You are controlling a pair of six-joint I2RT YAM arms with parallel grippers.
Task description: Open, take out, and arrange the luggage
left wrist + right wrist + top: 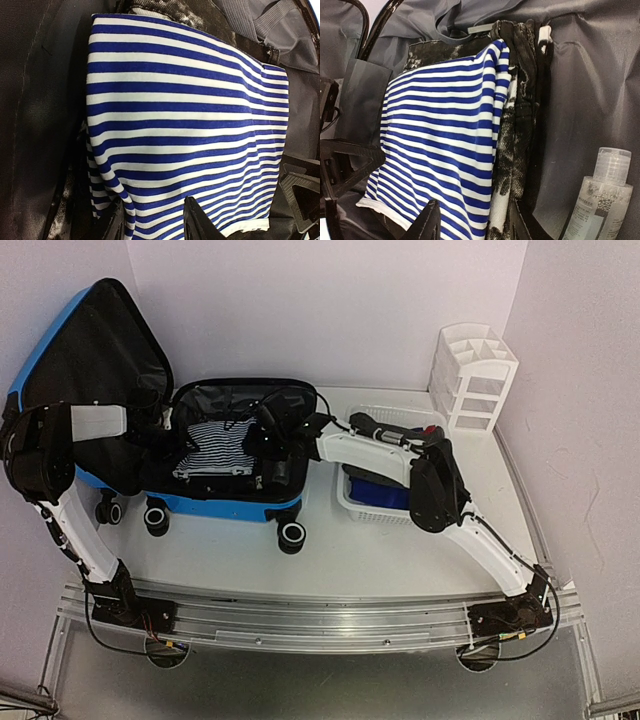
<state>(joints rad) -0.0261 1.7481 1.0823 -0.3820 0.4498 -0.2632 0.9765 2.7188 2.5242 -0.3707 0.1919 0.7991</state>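
The blue luggage point(215, 506) lies open on the table, with its black-lined lid point(95, 350) raised at the left. Inside lies a folded blue-and-white striped shirt point(215, 448), which also shows in the left wrist view point(185, 105) and the right wrist view point(440, 130). It rests on a black-and-white denim garment point(517, 125). My left gripper point(152, 220) is open, its jaws straddling the shirt's left edge. My right gripper point(472, 220) is open over the shirt's right edge and the denim. A clear bottle point(602, 200) stands by the lining.
A white perforated basket point(352, 502) holding dark blue cloth sits right of the luggage, under the right arm. A white compartmented organizer point(475, 375) stands at the back right. The walls are close behind and on both sides.
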